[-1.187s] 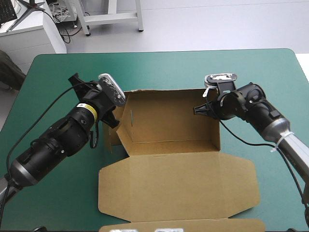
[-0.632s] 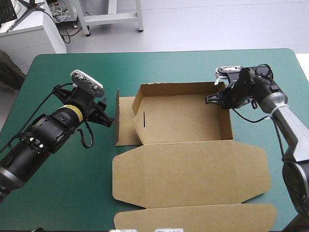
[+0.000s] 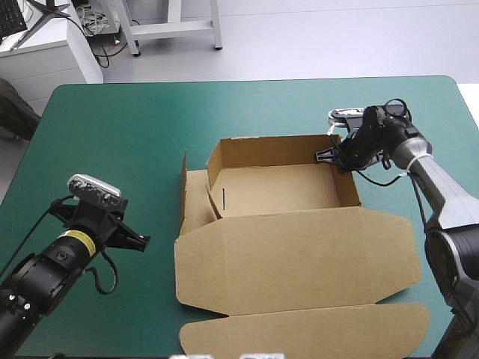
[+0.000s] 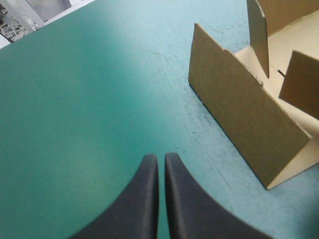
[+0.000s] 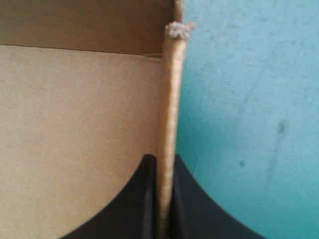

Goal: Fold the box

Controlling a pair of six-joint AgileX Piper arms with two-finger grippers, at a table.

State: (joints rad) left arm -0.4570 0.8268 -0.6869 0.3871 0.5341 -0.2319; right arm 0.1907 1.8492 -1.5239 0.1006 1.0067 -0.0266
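Sitting just toward 3 o'clock of the desk's middle, the box (image 3: 277,191) is an open tray with its lid (image 3: 299,254) flat toward 6 o'clock. It has slid toward 3 o'clock since a moment ago and squared up with the desk's edges. Its 3 o'clock wall (image 3: 347,181) stands upright, and the right gripper (image 3: 327,155) keeps its fingers pinched on that wall near the 1 o'clock corner. One finger is inside the tray and one outside, with the board's edge running up between them in the wrist view. The 9 o'clock panel (image 3: 196,198) is less settled: it stands loose, and the inner flaps beside it lean untucked. The left gripper (image 3: 138,241), which was up against that side earlier, has drawn back toward 8 o'clock. Its fingers are closed on nothing over the bare teal-green desk (image 3: 135,127), well apart from the box. By my reading the right arm did the dragging and now anchors the box, while the 9 o'clock side is left unheld and likely needs folding in and tucking before the tray is done.
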